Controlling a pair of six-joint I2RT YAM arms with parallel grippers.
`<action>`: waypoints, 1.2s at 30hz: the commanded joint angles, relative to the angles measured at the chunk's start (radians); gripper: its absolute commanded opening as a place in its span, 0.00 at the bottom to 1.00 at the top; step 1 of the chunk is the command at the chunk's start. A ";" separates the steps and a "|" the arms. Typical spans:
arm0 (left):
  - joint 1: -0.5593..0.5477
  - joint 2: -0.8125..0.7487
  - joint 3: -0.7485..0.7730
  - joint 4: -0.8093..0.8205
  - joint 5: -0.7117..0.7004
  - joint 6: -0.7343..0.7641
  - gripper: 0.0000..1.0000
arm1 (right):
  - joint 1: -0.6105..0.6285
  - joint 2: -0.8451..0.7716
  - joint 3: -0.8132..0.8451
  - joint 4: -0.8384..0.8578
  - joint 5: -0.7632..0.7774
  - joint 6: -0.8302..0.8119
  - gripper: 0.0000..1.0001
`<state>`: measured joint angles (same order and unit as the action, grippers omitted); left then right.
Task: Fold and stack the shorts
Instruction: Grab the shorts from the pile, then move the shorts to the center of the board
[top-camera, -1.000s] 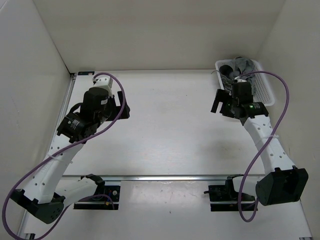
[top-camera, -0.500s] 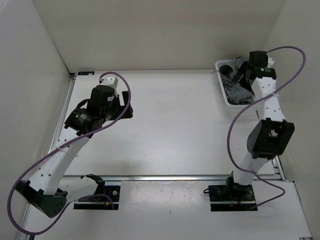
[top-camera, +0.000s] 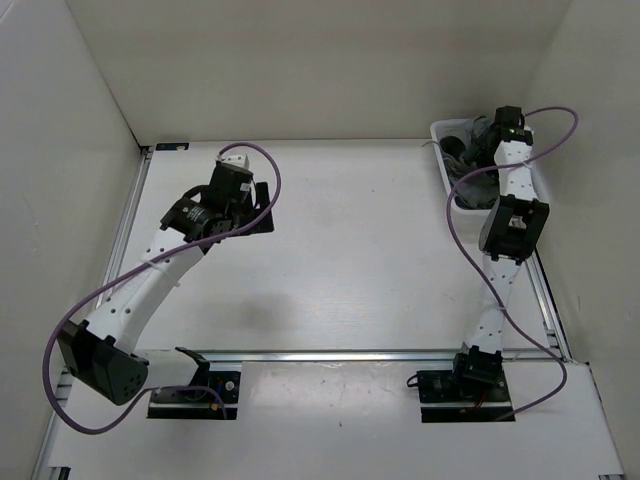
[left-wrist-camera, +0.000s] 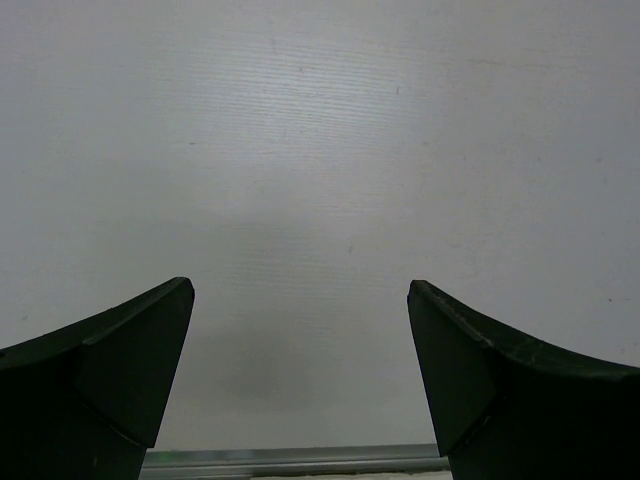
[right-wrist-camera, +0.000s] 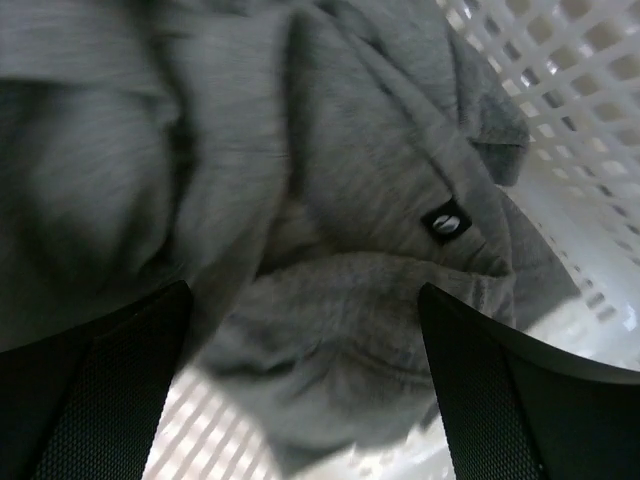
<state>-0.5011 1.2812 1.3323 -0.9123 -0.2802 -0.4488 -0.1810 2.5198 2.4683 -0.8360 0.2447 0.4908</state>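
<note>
One heap of dark grey soft fabric shorts (right-wrist-camera: 330, 200) lies crumpled in the single white plastic lattice basket (top-camera: 437, 130) at the far right corner of the pale table (top-camera: 350, 260). Bunched as they are, no long axis or heading can be told. One small black square label (right-wrist-camera: 446, 221) shows on a fold. The right pincer (right-wrist-camera: 303, 295) hangs over the cloth with its two jaws spread wide, clamping nothing. The left pincer (left-wrist-camera: 300, 290) is likewise spread and empty above the bare table.

White table (top-camera: 350, 260) (faint wood grain, few specks), white lattice basket (top-camera: 442, 165) at its far right corner
</note>
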 joint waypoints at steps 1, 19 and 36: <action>0.004 -0.023 0.056 0.007 -0.080 -0.024 1.00 | -0.018 0.039 0.025 0.034 -0.061 0.040 0.95; 0.022 -0.045 0.056 0.007 0.001 -0.062 1.00 | 0.037 -0.519 -0.204 0.138 -0.136 -0.052 0.00; 0.386 -0.062 0.200 -0.143 0.164 -0.083 1.00 | 0.721 -1.003 -0.366 0.116 -0.286 -0.172 0.00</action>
<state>-0.1719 1.2247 1.4895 -1.0203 -0.1673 -0.5423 0.4397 1.4994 2.2246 -0.7261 -0.0040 0.3439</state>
